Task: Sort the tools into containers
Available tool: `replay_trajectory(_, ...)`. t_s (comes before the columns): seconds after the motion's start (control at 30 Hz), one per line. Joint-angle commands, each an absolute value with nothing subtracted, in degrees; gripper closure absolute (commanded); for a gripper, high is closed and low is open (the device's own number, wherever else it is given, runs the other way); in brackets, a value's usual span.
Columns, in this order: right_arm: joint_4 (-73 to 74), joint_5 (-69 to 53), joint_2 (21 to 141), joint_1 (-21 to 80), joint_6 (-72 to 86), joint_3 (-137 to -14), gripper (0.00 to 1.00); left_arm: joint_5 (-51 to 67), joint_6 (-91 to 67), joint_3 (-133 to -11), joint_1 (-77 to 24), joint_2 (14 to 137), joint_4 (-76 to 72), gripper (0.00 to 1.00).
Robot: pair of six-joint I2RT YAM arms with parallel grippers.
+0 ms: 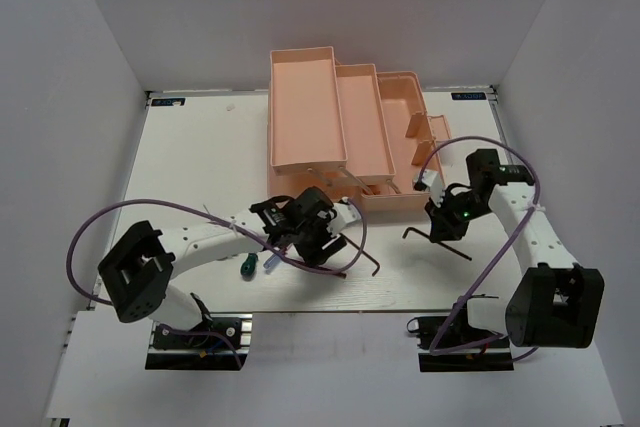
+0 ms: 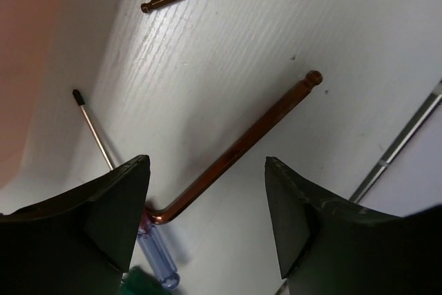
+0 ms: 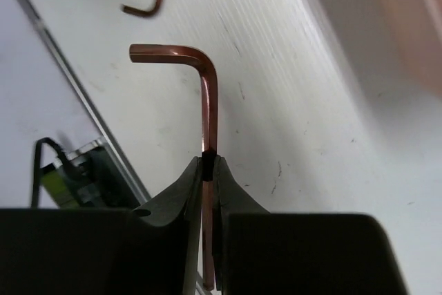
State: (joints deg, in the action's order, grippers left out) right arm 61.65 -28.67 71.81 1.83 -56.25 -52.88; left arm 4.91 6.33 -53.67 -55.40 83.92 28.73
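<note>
My left gripper [image 1: 318, 232] is open and low over the table, in front of the salmon-pink toolbox [image 1: 305, 107]. In the left wrist view a thin L-shaped hex key [image 2: 235, 148] lies on the table between the open fingers [image 2: 114, 219], its bend by the left finger. A blue-handled screwdriver [image 2: 157, 257] and a green handle [image 2: 145, 282] lie beside that finger. My right gripper [image 1: 440, 222] is shut on another hex key [image 3: 206, 94], bent end pointing away. A third hex key [image 1: 362, 259] lies on the table between the arms.
The toolbox trays [image 1: 362, 122] stand open in steps at the back centre. A green screwdriver [image 1: 245, 269] lies left of my left gripper. Purple cables [image 1: 110, 217] loop round both arms. The table's front metal edge [image 3: 76, 94] is near my right gripper.
</note>
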Motion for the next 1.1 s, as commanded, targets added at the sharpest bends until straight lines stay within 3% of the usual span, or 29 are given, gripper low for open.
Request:
replay_trajectory(0.0, 76.5, -39.3, 70.3, 1.1, -65.8, -60.6, 1.0, -0.7, 11.9, -56.6, -57.4, 85.0, 30.7, 0.23)
replay_trajectory(0.17, 80.7, -43.1, 70.8, 0.6, -64.2, -71.3, 1.0, -1.4, 15.7, -57.1, -59.2, 87.7, 31.3, 0.26)
replay_trajectory(0.37, 46.1, -30.7, 71.2, 0.7, -30.8, -70.9, 1.0, -5.1, 17.6, -53.5, -61.1, 88.2, 29.7, 0.27)
replay_trajectory(0.57, 36.4, -17.6, 85.3, 1.8, -3.5, -80.1, 1.0, -10.0, 18.6, -53.0, -62.2, 91.1, 28.7, 0.28)
replay_trajectory(0.73, 38.8, -13.8, 97.9, 3.3, 4.0, -93.8, 1.0, -11.7, 19.2, -53.0, -62.2, 95.0, 28.1, 0.33)
replay_trajectory(0.77, 39.2, -14.7, 101.2, 3.6, 5.1, -95.2, 0.92, -11.7, 19.8, -53.0, -62.2, 95.5, 28.1, 0.35)
replay_trajectory(0.8, 39.8, -15.1, 102.2, 3.6, 5.4, -96.4, 0.6, -11.7, 19.8, -53.6, -62.2, 96.1, 28.1, 0.36)
replay_trajectory(0.83, 40.2, -16.3, 102.8, 3.5, 5.5, -98.2, 0.46, -11.7, 19.8, -53.6, -62.2, 96.1, 28.1, 0.38)
replay_trajectory(0.87, 39.9, -17.2, 102.9, 3.6, 5.5, -98.3, 0.38, -11.7, 19.8, -53.6, -62.2, 96.8, 28.1, 0.4)
replay_trajectory(0.93, 38.5, -18.1, 102.2, 3.7, 5.4, -96.3, 0.32, -11.7, 19.8, -53.6, -62.2, 96.9, 28.1, 0.49)
replay_trajectory(1.03, 36.3, -20.1, 99.2, 3.3, 5.2, -92.5, 0.32, -10.3, 19.8, -53.6, -62.2, 96.9, 28.6, 0.64)
replay_trajectory(1.07, 35.6, -21.0, 97.0, 3.3, 4.8, -91.9, 0.32, -9.8, 19.8, -53.6, -62.2, 96.9, 28.7, 0.74)
